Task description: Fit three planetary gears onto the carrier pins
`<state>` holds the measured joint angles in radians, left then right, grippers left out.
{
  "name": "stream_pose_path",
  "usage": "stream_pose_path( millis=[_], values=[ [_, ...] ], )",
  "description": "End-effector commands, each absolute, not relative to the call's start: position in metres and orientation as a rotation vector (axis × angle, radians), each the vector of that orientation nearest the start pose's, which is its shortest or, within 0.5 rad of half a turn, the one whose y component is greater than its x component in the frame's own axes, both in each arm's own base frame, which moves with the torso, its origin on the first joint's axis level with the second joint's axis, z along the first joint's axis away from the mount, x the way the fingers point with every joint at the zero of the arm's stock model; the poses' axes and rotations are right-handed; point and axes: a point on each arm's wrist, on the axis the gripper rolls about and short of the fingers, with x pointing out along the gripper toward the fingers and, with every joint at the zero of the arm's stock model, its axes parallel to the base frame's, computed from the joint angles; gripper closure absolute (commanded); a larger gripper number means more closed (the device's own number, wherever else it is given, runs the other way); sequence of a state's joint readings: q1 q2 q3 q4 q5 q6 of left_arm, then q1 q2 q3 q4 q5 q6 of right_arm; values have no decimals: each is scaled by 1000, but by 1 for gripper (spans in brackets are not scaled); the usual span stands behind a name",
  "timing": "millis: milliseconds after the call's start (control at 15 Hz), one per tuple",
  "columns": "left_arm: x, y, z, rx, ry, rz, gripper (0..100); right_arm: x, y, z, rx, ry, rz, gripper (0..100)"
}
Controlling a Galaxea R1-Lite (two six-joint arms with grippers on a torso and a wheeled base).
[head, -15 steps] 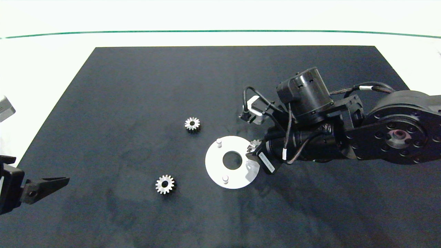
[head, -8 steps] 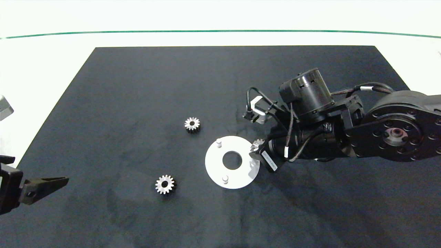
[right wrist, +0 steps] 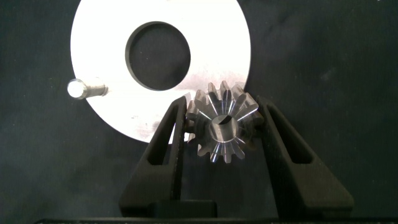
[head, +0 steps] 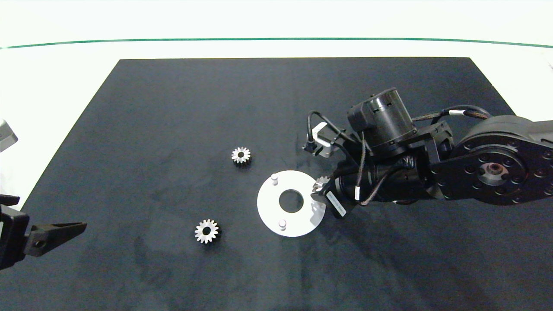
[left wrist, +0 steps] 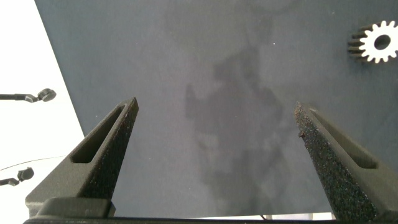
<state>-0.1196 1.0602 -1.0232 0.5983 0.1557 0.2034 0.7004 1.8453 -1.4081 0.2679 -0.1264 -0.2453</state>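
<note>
Planetary gears lie two loose on the dark mat (head: 173, 129) in the head view (head: 241, 155) (head: 206, 231), left of the white disc (head: 268, 207), while the left wrist view shows the left hand (left wrist: 214, 118) spread empty, and the right wrist view shows the right hand (right wrist: 222, 121) clenching the third gear (right wrist: 224, 124) over the disc's rim.

Three silver planetary gears on show: one (head: 241, 155) lying up the dark mat (head: 173, 108), a second (head: 206, 231) lying nearer the front, a third (right wrist: 224, 127) pinched in the right hand (right wrist: 224, 134). One white disc (head: 270, 205). Two carrier pins visible, one (head: 274, 178) and another (head: 282, 224). Two hands counted, the left hand (left wrist: 214, 127) being the other.
</note>
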Motion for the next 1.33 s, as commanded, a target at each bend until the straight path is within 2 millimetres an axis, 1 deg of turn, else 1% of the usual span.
stream_pose_path(
  millis=[67, 467, 733, 1333],
  values=[
    [112, -10, 269, 286, 636, -31, 0, 269, 224, 216, -522, 589, 635, 81],
    [111, -11, 269, 291, 632, -43, 0, 272, 227, 210, -521, 602, 642, 81],
    [111, -11, 269, 291, 631, -43, 0, 275, 230, 209, -515, 581, 638, 81],
    [111, -11, 269, 291, 631, -43, 0, 273, 228, 207, -521, 591, 634, 81]
  ],
)
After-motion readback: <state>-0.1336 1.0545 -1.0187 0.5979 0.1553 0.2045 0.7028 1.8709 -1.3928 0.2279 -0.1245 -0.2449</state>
